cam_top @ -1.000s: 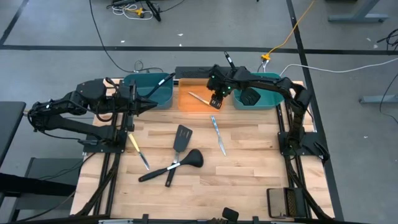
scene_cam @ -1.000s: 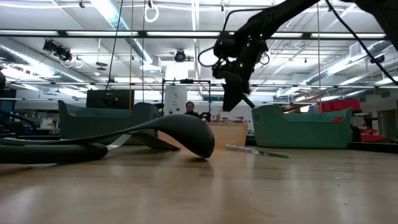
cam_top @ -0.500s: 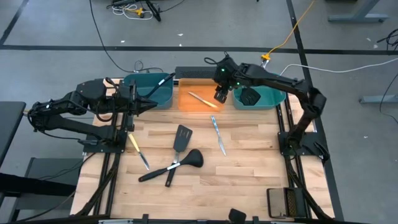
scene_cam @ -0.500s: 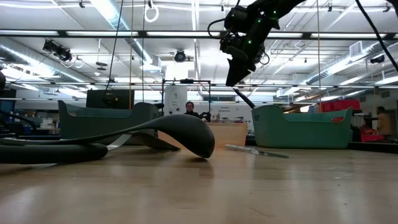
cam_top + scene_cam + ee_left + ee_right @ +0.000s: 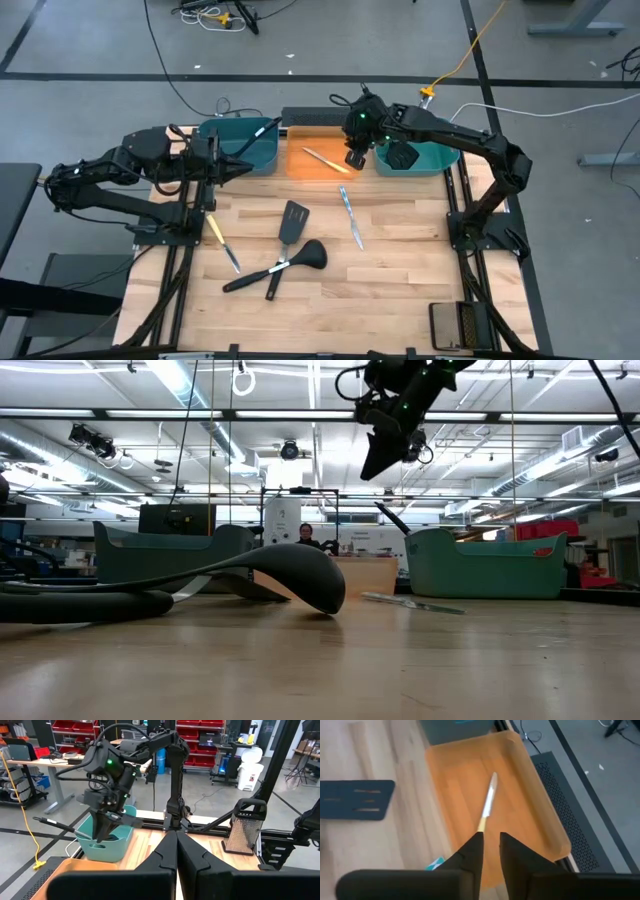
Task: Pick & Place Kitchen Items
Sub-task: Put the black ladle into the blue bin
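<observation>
My right gripper [image 5: 352, 160] [image 5: 372, 465] hangs high over the orange bin [image 5: 300, 168], fingers [image 5: 479, 842] a narrow gap apart with nothing between them. A yellow-handled knife [image 5: 489, 802] [image 5: 322, 159] lies flat on that bin's floor. On the table lie a black slotted spatula [image 5: 293, 222], a black ladle [image 5: 305, 257], a slim silver knife [image 5: 351, 218] and another yellow-handled knife [image 5: 222, 240]. My left gripper [image 5: 245, 170] [image 5: 176, 837] waits shut at the table's left, beside the left teal bin [image 5: 265, 150].
A black utensil [image 5: 255, 135] sticks out of the left teal bin. The right teal bin [image 5: 430, 160] holds a black spatula [image 5: 402, 155]. A metal grater [image 5: 455, 325] stands at the near right corner. Bare wood lies along the near edge.
My right gripper has risen well above the orange bin and drawn a little toward the table's far right. The knife in the orange bin has stayed where it lay.
</observation>
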{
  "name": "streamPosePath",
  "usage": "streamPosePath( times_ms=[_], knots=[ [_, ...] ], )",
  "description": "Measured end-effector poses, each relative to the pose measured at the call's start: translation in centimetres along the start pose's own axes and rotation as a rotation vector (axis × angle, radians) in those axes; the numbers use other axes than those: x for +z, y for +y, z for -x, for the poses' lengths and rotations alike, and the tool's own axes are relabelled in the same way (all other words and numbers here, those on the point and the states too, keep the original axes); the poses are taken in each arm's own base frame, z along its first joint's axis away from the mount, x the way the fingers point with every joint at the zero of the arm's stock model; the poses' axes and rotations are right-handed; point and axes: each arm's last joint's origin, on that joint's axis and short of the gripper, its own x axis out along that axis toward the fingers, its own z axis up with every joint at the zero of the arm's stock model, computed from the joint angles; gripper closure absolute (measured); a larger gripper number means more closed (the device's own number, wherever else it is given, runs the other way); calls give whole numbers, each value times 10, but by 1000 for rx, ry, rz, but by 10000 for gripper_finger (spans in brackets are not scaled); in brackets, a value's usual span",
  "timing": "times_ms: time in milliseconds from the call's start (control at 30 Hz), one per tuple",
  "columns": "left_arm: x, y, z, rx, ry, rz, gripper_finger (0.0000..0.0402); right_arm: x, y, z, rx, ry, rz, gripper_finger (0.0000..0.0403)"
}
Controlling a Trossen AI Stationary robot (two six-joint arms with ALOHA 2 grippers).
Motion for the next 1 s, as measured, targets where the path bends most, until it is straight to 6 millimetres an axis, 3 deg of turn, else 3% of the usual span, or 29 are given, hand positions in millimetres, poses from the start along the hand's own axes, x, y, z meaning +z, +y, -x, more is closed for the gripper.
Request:
streamPosePath(
  times_ms=[233, 500, 1000],
  knots=[
    [0, 0, 0, 0, 1, 2, 400, 5, 25, 18, 44, -48, 7, 370],
    [0, 0, 0, -4, 3, 17, 400, 6, 56, 58, 105, -140, 49, 395],
    [-2, -1, 0, -45, 19, 12, 400, -3, 91, 127, 210, -306, 96, 397]
  ],
)
